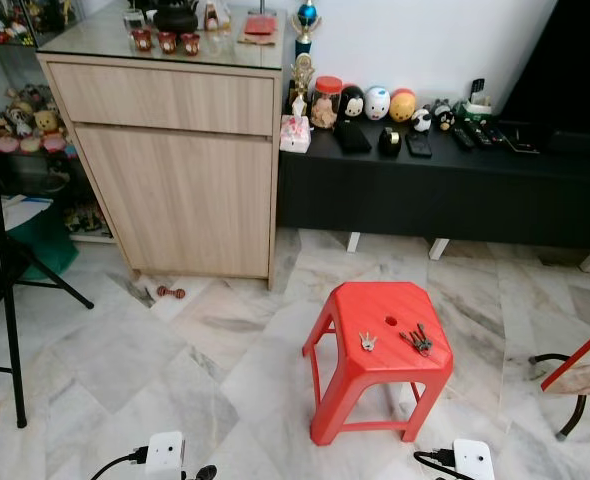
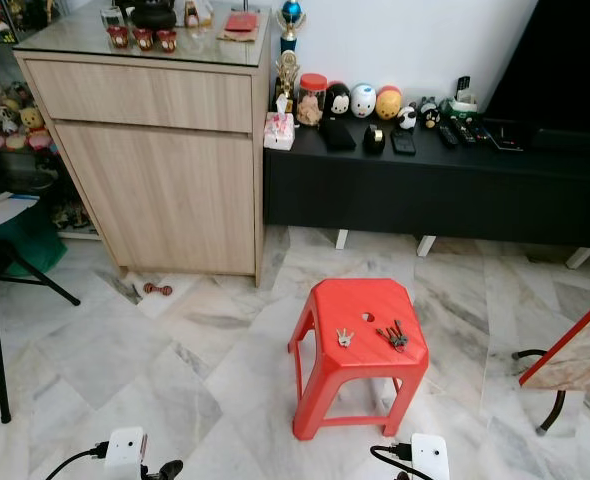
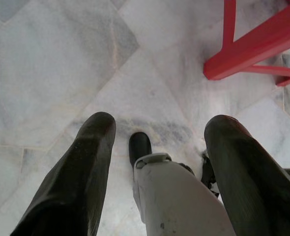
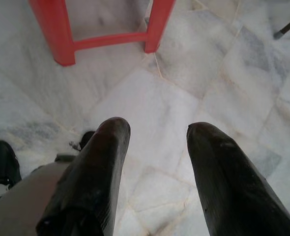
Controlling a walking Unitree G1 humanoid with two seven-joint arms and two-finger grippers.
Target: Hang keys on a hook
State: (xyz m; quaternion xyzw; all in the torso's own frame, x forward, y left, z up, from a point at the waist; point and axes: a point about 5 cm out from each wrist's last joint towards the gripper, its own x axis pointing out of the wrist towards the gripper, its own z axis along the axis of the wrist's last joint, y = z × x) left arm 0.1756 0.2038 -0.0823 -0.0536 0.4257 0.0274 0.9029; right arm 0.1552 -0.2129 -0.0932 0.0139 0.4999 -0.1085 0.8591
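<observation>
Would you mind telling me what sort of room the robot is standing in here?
Most likely a home living room: a wooden cabinet topped with ornaments, a low black TV console carrying remotes and figurines, and marble floor tiles around a red plastic stool.

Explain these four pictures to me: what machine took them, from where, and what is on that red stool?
A walking humanoid robot took them. Two pictures come from the two eyes of its head camera, looking down and ahead. They show a red plastic stool on a marble floor, with a small silver key bunch and a larger dark key bunch lying apart on its seat. Behind stand a light wooden cabinet and a low black TV bench.

The other two come from cameras on the wrists, looking along each end effector's two black fingers. The left end effector and right end effector hang open above the floor near the stool's legs, holding nothing. No hook is visible.
</observation>
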